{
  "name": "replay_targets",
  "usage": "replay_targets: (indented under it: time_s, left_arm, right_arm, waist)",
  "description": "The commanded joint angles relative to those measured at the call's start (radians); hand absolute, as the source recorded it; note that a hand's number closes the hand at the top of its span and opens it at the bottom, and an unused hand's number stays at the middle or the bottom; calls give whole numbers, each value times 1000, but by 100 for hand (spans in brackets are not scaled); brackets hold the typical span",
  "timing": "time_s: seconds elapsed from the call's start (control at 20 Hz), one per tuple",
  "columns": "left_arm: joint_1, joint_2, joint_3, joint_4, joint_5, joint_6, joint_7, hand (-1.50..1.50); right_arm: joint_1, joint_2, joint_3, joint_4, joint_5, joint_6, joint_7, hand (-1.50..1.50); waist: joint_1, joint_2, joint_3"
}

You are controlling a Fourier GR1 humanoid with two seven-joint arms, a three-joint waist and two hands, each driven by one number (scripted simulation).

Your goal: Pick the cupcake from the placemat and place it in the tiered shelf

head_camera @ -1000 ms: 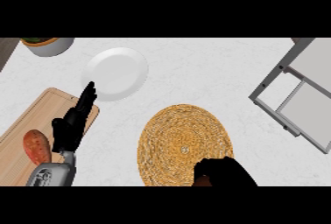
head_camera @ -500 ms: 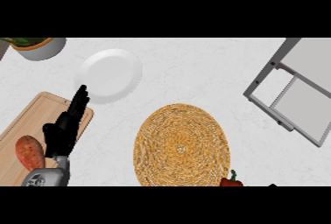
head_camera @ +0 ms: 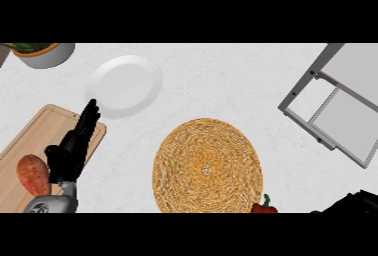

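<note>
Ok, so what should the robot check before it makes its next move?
1. Cupcake in sight: not ok. None shows on the placemat or anywhere else.
2. Right hand carrying something: cannot tell. Only a bit of it shows, at the lower right corner.
3. Tiered shelf in view: ok. It stands at the right edge, partly cut off.
4. Left hand out of the way: ok. It is open over the cutting board, far from the shelf.
5. Way from placemat to shelf: ok, it seems. The red pepper sits at the placemat's lower edge, not in between.
</note>
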Motion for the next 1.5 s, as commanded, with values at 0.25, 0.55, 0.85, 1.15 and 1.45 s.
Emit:
replay_targets:
  time_s: [0.25,0.55,0.85,1.15,1.45]
  left_arm:
    - [-2,-14,-19,-26,-4,0,21,0]
    - [10,2,-28,-11,0,-39,-15,0]
    - [-43,-45,-81,-14,-49,-6,30,0]
    - [-93,-67,-84,-8,-47,-17,62,0]
    - [-53,-31,-50,15,-16,-83,-9,0]
  right_arm:
    - [101,-28,-521,-23,-343,57,-50,150]
    - [50,-72,-875,184,-624,218,-76,150]
    - [16,-143,-1186,413,-807,435,-45,150]
    - [-133,-263,-1164,643,-745,490,-42,150]
    - [-223,-223,-1121,636,-581,452,-127,150]
  waist:
    - [20,0,-3]
    - [65,8,-6]
    - [100,15,-5]
    - [143,26,-5]
    - [147,26,-5]
